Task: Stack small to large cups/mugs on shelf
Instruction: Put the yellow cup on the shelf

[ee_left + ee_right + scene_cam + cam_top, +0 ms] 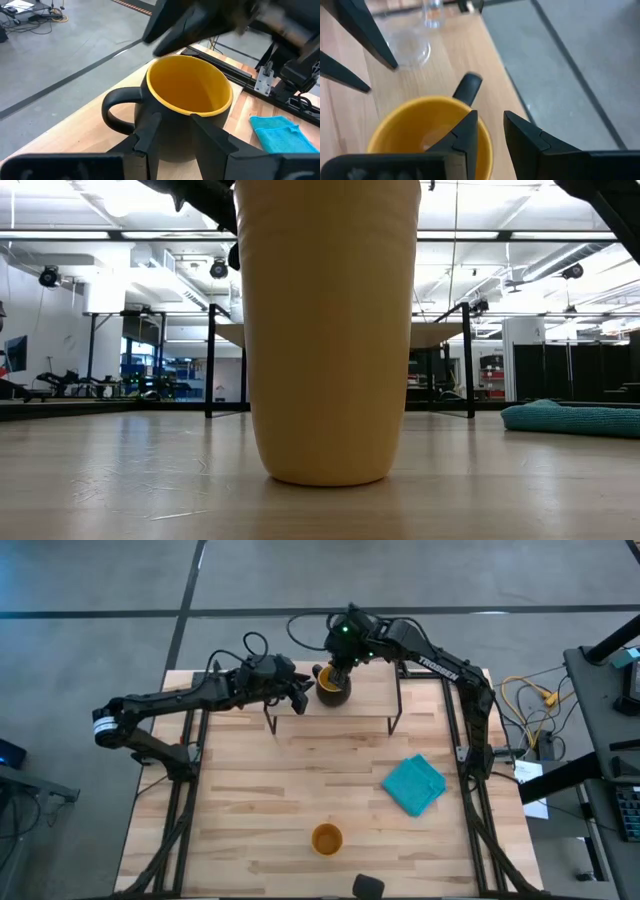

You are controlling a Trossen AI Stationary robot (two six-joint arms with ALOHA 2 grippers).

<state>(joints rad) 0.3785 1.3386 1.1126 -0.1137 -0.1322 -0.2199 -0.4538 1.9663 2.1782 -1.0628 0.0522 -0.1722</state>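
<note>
A: Two grippers at the dark mug point(334, 686) on the shelf point(360, 700)?
B: Yes. Right gripper point(489, 131) straddles its rim, fingers spread, unclenched. Left gripper point(174, 134) sits beside its wall, fingers parted, released.
A: Others?
B: Clear cup point(411, 48) near the mug; yellow-orange cup point(326, 838) well apart.

Mug point(170, 120): black outside, yellow-orange inside. Handleless cup point(326, 838): plain yellow-orange. Small cup point(410, 50): clear, colourless. Cloth point(414, 784): teal. Shelf point(370, 695) and tabletop point(250, 800): light wood grain. Arms: dark.
</note>
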